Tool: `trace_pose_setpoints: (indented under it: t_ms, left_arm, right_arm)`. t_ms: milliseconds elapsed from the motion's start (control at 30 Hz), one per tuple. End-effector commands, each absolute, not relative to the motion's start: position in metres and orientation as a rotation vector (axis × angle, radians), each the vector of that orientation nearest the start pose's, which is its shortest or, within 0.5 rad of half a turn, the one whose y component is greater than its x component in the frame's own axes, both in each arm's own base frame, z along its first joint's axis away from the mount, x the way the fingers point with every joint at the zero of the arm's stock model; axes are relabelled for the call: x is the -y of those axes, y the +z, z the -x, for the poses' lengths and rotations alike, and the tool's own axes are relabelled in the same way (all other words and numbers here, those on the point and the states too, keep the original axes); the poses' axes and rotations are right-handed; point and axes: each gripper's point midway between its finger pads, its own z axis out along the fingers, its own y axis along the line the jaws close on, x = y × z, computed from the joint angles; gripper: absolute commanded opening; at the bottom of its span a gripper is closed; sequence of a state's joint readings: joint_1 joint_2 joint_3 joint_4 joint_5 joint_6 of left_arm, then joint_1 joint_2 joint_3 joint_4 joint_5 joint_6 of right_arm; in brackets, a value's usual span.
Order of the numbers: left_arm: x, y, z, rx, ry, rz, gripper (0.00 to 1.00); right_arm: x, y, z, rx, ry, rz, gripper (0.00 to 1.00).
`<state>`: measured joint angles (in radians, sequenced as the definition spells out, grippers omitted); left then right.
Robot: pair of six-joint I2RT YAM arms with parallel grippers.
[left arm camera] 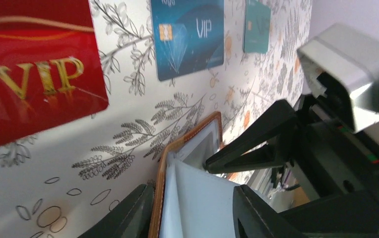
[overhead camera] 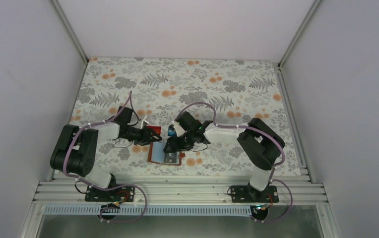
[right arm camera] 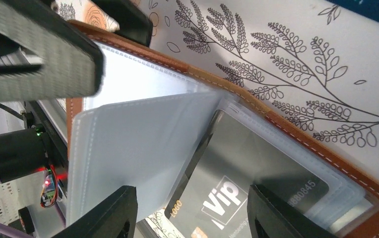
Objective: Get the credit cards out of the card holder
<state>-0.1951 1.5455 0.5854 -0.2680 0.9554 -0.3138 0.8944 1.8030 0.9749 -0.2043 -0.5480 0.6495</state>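
The brown card holder (overhead camera: pixel 154 154) lies open on the patterned cloth between both arms. Its pale pocket leaves (left arm camera: pixel 202 198) stand up between the fingers of my left gripper (left arm camera: pixel 191 193), which is open and straddles the holder's brown rim (left arm camera: pixel 158 183). My right gripper (right arm camera: pixel 191 191) is open above the holder (right arm camera: pixel 296 134). A black VIP card (right arm camera: pixel 237 168) pokes partway out of a clear pocket between its fingers, and a pale leaf (right arm camera: pixel 138 148) is folded over beside it. A red card (left arm camera: pixel 33 74), a blue card (left arm camera: pixel 187 37) and a teal card (left arm camera: pixel 257 25) lie flat on the cloth.
The right arm's black finger (left arm camera: pixel 257 144) reaches onto the holder close to my left fingers. The red card (overhead camera: pixel 153 131) and blue card (overhead camera: pixel 170 131) lie just behind the holder. White walls and metal rails (overhead camera: pixel 177 191) frame the table.
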Motion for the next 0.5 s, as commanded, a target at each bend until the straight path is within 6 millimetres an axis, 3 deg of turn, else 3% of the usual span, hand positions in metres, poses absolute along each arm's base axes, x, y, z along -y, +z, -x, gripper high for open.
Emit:
trace_pose_setpoints:
  t_ms: [0, 100, 233, 367, 467]
  left_arm:
    - [0.184, 0.062, -0.241, -2.643, -1.466, -0.1, 0.45]
    - [0.185, 0.067, -0.24, -2.627, -1.491, -0.108, 0.61]
    - [0.189, 0.071, -0.232, -2.605, -1.575, -0.109, 0.72]
    - [0.193, 0.071, -0.225, -2.602, -1.637, -0.099, 0.72]
    - [0.196, 0.072, -0.223, -2.6, -1.655, -0.112, 0.64]
  right_arm:
    - [-0.368, 0.033, -0.183, -2.883, 1.079, 0.581, 0.57]
    - [-0.369, 0.035, -0.187, -2.875, 1.061, 0.583, 0.56]
    - [-0.379, 0.045, -0.193, -2.839, 1.037, 0.626, 0.55]
    - [-0.393, 0.042, -0.19, -2.835, 1.032, 0.684, 0.52]
    - [-0.4, 0.04, -0.187, -2.835, 1.058, 0.702, 0.46]
